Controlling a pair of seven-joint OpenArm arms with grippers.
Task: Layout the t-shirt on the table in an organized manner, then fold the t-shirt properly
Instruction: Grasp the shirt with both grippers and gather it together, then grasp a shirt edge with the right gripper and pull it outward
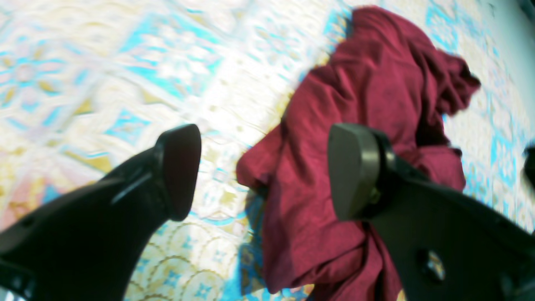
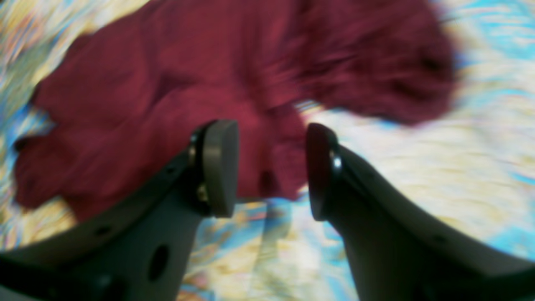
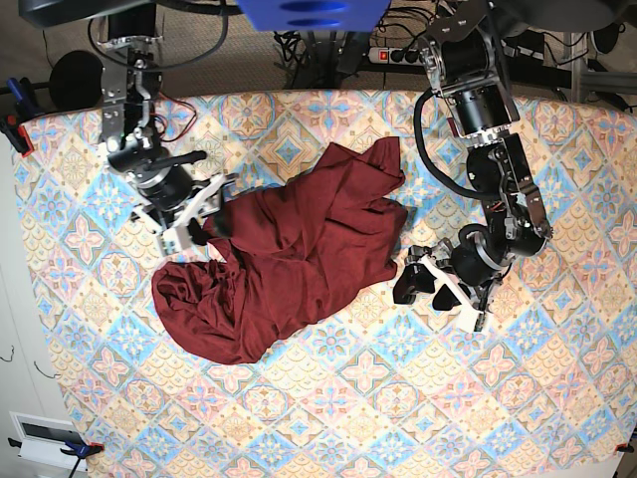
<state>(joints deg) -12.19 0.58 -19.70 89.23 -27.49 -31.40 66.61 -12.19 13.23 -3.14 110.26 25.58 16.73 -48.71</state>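
The maroon t-shirt (image 3: 289, 259) lies in a crumpled heap on the patterned table (image 3: 398, 398), left of the middle. My left gripper (image 3: 410, 279) hovers just off the shirt's right edge. In the left wrist view it (image 1: 267, 171) is open wide above the table (image 1: 83, 62), with the t-shirt (image 1: 368, 83) lying below and beyond the right finger and nothing pinched. My right gripper (image 3: 214, 221) is at the shirt's upper left edge. The blurred right wrist view shows it (image 2: 269, 169) open, with the t-shirt (image 2: 167, 83) behind the gap over the table (image 2: 418, 167).
Behind the table's far edge lie cables and a power strip (image 3: 398, 52). The arm bases stand at the back left (image 3: 124, 60) and back right (image 3: 468, 60). A small clamp (image 3: 15, 129) grips the table's left edge.
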